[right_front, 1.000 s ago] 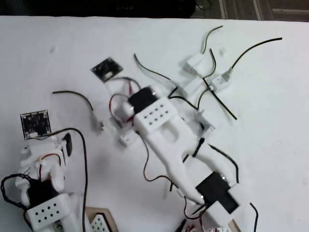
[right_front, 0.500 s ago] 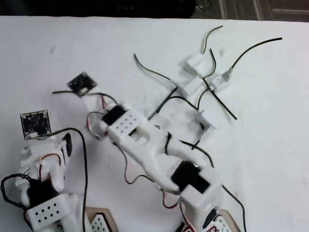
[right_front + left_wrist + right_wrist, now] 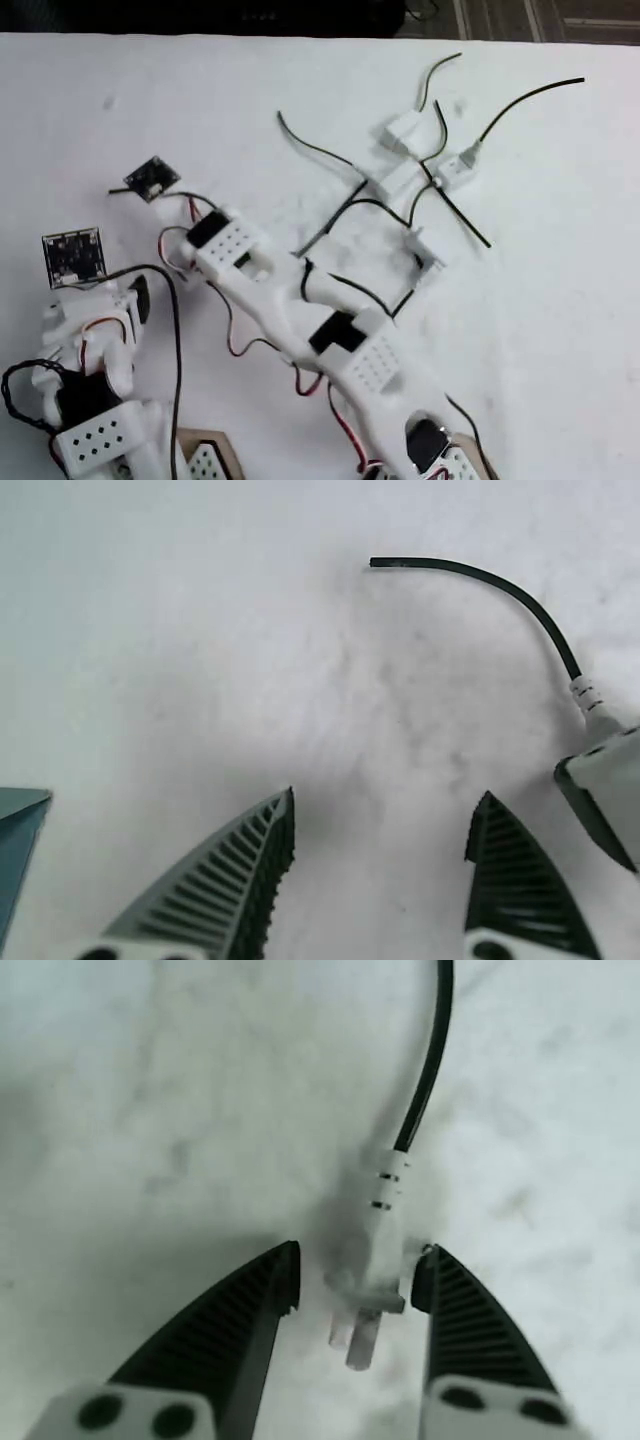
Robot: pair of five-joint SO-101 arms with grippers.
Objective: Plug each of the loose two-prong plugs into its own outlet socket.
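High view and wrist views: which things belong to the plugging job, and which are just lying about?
Job: two-prong plug, inside the open right gripper; white socket blocks; their black cords.
Not the job: wooden base boards; arms' red wires.

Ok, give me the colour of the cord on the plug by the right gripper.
The cord is black; the right wrist view shows it best.

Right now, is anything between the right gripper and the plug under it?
Nothing visible. In the right wrist view the plug lies on the table inside the open right gripper, with a jaw on each side and its cord running away from the gripper.
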